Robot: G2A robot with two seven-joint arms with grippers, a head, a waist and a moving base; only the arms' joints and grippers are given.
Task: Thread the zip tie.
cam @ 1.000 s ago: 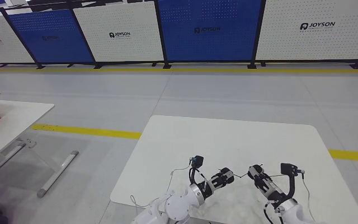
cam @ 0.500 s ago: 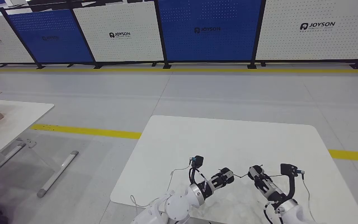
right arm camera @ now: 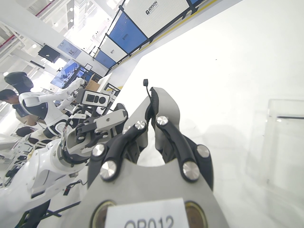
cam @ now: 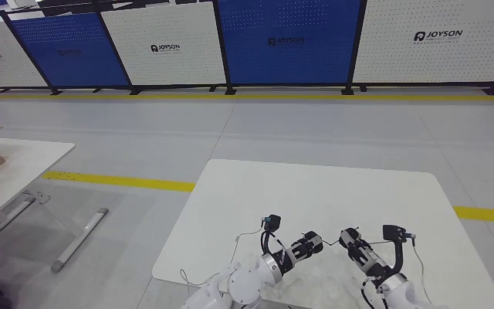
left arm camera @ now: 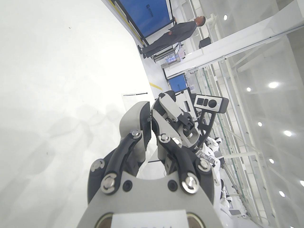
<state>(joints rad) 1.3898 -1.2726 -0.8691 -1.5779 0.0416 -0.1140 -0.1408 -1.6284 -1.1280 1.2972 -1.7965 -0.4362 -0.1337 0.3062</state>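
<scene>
Left fingers [left arm camera: 147, 117]: pressed together, no gap at the pads. A small dark speck sits in the seam, too small to identify, so a hold on the strap cannot be confirmed.
Right fingers [right arm camera: 152, 97]: closed tight on the zip tie [right arm camera: 147, 88], with the strap pinched between the black pads.
Zip tie, at the right fingers: black. Its square head stands clear just past the fingertips, and the strap runs back into the pad seam.
Zip tie, between the arms: in the top view the zip tie [cam: 332, 241] shows as a thin dark line spanning from the right fingers [cam: 346, 236] to the left fingers [cam: 312, 245].
Spacing: the two sets of tips face each other, near but apart. From the left wrist, the right fingers [left arm camera: 163, 100] sit just beyond the left tips. From the right wrist, the left fingers [right arm camera: 118, 117] lie just beside the right fingers, short of the tie's head.
Counter [cam: 309, 193]: white, lying beneath both sets of fingers.
Clear tray [right arm camera: 285, 131]: transparent, on the counter, on the side of the right fingers away from the left fingers and well apart from the tips.
Tray contents: a black strip [right arm camera: 289, 117] lies inside.
</scene>
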